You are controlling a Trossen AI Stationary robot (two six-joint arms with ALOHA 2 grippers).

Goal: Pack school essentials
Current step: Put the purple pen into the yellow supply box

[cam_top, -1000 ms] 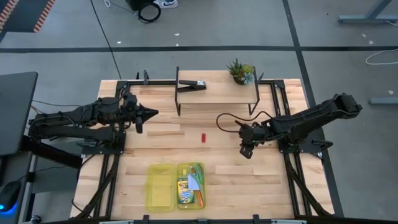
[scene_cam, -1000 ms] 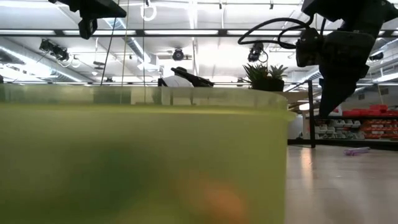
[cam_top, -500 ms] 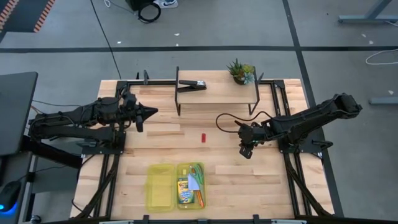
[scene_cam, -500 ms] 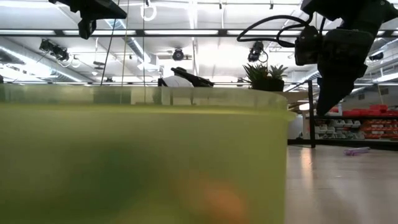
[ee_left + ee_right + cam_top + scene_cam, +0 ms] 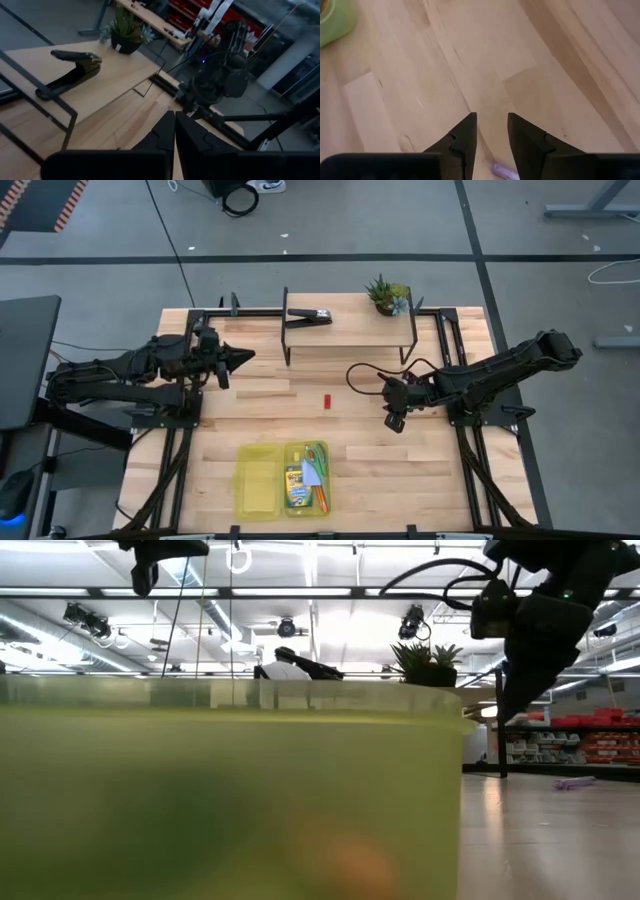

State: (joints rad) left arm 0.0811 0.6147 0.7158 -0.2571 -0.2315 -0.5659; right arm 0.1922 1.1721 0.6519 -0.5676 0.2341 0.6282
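Two arms over the wooden table [image 5: 400, 470]. Left gripper [image 5: 245, 357] at nine o'clock, pinched closed, holding nothing. Right gripper [image 5: 393, 423] at three o'clock, narrowly parted, empty, above a pink-purple pencil [image 5: 506, 173]. Short red piece [image 5: 326, 401] at centre. Yellow-green crayon box [image 5: 297, 487] in the green case [image 5: 256, 480] at six o'clock.

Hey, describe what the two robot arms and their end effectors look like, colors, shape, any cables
Both arms are black and jointed, built of slim segments. The left end effector tapers to a narrow point; its two flat, wedge-shaped fingers are matte black. The right end effector has the same dark angular fingers, and a black cable loops from that arm's wrist.
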